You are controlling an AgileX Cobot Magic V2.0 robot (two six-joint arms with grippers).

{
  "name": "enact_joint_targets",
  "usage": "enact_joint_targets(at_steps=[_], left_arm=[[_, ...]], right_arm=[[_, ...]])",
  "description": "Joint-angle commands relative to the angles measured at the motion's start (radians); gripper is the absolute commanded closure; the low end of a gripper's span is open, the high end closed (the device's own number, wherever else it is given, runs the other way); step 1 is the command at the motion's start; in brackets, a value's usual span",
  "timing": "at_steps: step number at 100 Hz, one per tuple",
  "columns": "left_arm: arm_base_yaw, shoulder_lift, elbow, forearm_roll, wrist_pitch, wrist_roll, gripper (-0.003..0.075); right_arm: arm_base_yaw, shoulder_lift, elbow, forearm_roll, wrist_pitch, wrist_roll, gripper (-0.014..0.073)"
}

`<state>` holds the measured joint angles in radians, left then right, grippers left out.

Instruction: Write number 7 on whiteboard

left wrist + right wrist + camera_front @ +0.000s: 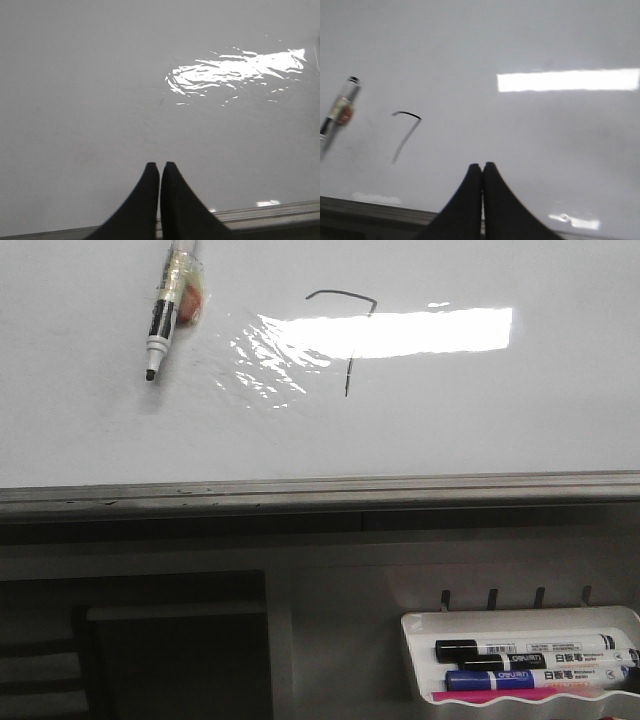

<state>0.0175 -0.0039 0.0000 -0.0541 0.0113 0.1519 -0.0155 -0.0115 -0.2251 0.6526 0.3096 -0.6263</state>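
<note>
The number 7 (pixel 345 293) is drawn in thin dark line on the whiteboard (pixel 480 410), beside the bright glare. A black-tipped marker (pixel 165 315), wrapped in tape, lies on the board to the left of the digit. No gripper shows in the front view. In the left wrist view my left gripper (pixel 160 165) is shut and empty over bare whiteboard (pixel 90 90) near its grey bottom edge. In the right wrist view my right gripper (pixel 482 165) is shut and empty over the whiteboard (pixel 530 140). That view also shows the number 7 (pixel 407 137) and the marker (pixel 340 110), both away from the fingers.
A wrinkled film patch (pixel 260 365) lies between the marker and the digit. The board's grey metal edge (pixel 320 490) runs across the front. Below it at the right hangs a white tray (pixel 415 660) with black and blue markers (pixel 530 650).
</note>
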Motion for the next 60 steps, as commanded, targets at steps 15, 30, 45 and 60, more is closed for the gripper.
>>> enact_joint_targets(at_steps=[15,30,45,60], left_arm=[[0.001,-0.031,0.035,-0.009,-0.071,-0.008,0.0741],[0.001,-0.031,0.035,-0.009,-0.071,-0.008,0.0741],[0.001,-0.031,0.035,-0.009,-0.071,-0.008,0.0741],[0.001,-0.031,0.035,-0.009,-0.071,-0.008,0.0741]], right_arm=[[-0.009,-0.011,0.064,-0.616,-0.185,0.48,0.0657],[0.031,-0.011,0.16,-0.666,-0.265,0.48,0.0657],[0.067,-0.011,0.247,-0.68,-0.295,0.48,0.0657],[0.079,-0.019,0.266,-0.68,-0.26,0.48,0.0657]])
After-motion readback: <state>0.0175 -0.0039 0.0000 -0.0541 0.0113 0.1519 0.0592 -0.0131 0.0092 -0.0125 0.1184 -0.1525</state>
